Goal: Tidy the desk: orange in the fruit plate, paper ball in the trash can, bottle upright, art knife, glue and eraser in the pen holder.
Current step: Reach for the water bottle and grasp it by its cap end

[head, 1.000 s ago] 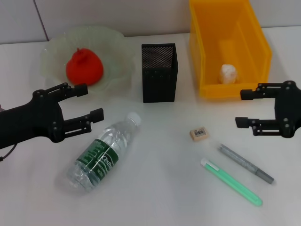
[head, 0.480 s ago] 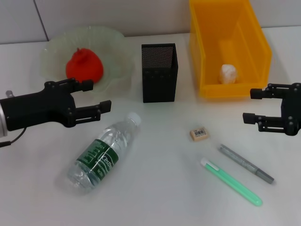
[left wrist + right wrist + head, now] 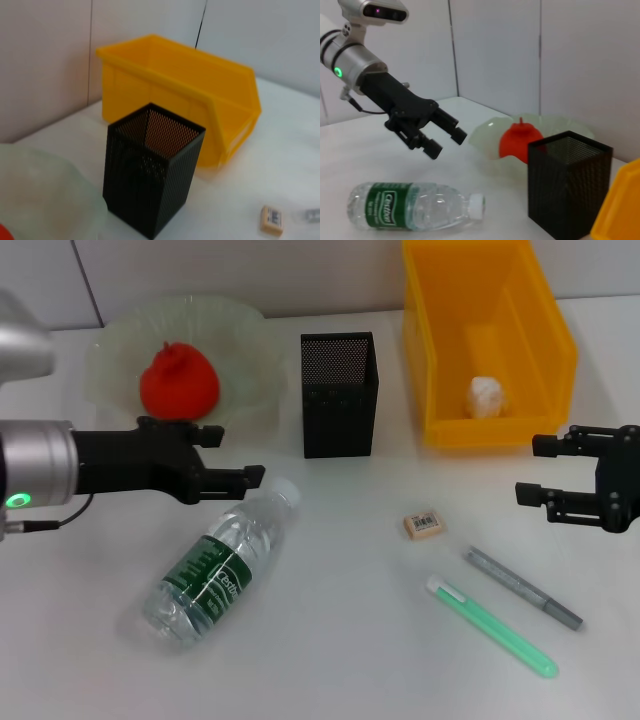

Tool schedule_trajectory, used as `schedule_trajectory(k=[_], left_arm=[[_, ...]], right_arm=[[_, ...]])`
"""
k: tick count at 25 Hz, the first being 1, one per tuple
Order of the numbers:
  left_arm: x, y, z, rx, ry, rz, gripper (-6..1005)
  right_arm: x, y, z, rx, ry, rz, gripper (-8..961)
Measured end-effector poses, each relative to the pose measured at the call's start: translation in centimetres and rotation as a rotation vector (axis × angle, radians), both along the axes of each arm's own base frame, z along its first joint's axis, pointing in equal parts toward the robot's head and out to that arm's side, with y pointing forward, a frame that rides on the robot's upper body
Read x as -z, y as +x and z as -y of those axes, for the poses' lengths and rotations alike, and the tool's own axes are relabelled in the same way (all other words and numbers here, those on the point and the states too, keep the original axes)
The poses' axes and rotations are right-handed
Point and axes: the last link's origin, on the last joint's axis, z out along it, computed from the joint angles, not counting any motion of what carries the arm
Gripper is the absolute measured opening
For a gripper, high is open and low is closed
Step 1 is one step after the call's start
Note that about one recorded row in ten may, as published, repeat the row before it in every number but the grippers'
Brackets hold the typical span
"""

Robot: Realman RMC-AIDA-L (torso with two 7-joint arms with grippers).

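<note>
Head view: the clear, green-labelled bottle (image 3: 221, 565) lies on its side, white cap toward the holder (image 3: 338, 395); the left gripper (image 3: 232, 455), fingers apart, hovers just above the cap. Right gripper (image 3: 530, 468) open near the bin (image 3: 487, 340). Right wrist view: bottle (image 3: 415, 206) flat on the desk.

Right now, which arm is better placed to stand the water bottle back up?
Probably the left. Its open pincer hovers just above the cap end of the bottle, which lies on its side. The right pincer, also open, is at the far side near the trash can.
</note>
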Motion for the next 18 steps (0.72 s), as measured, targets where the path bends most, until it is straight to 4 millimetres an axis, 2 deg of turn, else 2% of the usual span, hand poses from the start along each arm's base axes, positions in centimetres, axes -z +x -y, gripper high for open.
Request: schedule_trajectory(k=[8,13,18], left_arm=[[1.1,2.8,-0.7,-0.060,-0.038,-0.061,742],[1.3,3.4,-1.4,-0.139,-0.034,-0.052,741],[1.6,3.0,-2.1,-0.209,-0.020,-0.080,740]], right_arm=[[-0.4,0.7,0.0,0.026,0.072,-0.032,667],[-0.5,0.8,0.0,0.019,0.084,-0.031,667],[-0.4,0.6,-0.2,0.006,0.089,-0.027,668]])
